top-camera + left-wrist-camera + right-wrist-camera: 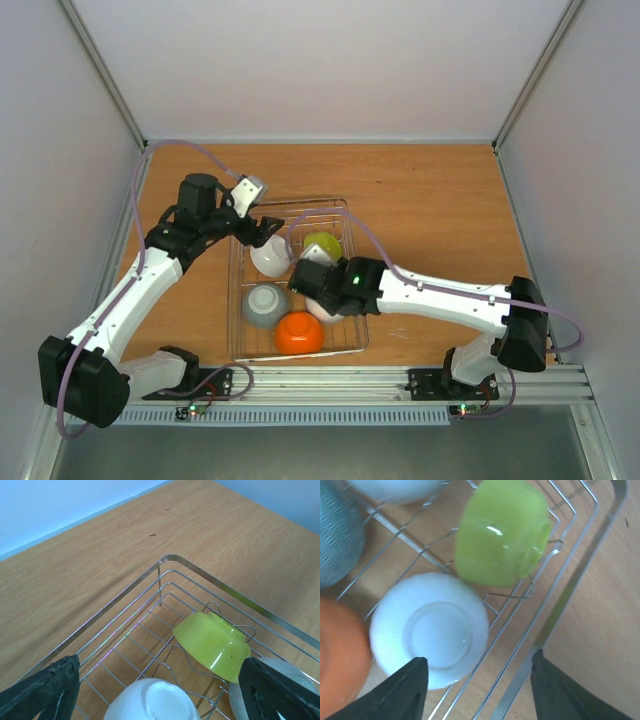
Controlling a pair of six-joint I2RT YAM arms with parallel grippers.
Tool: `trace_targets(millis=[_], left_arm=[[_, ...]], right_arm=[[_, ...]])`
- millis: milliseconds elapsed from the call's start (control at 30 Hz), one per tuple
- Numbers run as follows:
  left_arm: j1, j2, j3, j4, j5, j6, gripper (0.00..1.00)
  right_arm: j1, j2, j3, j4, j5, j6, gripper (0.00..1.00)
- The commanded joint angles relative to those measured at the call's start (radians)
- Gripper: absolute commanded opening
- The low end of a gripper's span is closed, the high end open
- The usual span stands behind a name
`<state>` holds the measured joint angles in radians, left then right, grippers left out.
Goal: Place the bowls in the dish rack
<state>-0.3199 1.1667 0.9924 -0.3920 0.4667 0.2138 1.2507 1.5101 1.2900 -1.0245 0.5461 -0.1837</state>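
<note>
Loading looked done: right claw (480,657) hung open over the white bowl (430,630) at the dish rack's (170,556) four o'clock. The left claw (160,690) gaped wide and empty. A grasp seemed next.

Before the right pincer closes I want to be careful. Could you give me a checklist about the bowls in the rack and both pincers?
1. All five bowls inside the dish rack: ok. These are the yellow-green bowl, grey bowl, orange bowl, far white bowl and near white bowl.
2. Left pincer open and empty: ok.
3. Right pincer open: ok, with its fingers apart above the near white bowl.
4. Right pincer free of that bowl: cannot tell, because one finger overlaps its edge.
5. Yellow-green bowl settled: cannot tell, because it lies tilted on the wires.
</note>
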Motion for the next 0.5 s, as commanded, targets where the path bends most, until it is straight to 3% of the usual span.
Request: trace_targets(millis=[0, 133, 300, 467], left_arm=[[0.006, -0.004, 0.011, 0.023, 0.024, 0.012, 0.87], [0.007, 0.007, 0.011, 0.024, 0.032, 0.013, 0.87], [0.007, 0.022, 0.014, 0.020, 0.035, 0.016, 0.87], [0.007, 0.034, 0.017, 0.020, 0.035, 0.018, 0.87]], right_arm=[[-0.091, -0.070, -0.014, 0.042, -0.082, 0.093, 0.51], [-0.095, -0.106, -0.061, 0.114, -0.259, 0.050, 0.33], [-0.088, -0.111, -0.093, 0.116, -0.298, 0.051, 0.09], [-0.035, -0.140, -0.141, 0.172, -0.405, 0.023, 0.01]])
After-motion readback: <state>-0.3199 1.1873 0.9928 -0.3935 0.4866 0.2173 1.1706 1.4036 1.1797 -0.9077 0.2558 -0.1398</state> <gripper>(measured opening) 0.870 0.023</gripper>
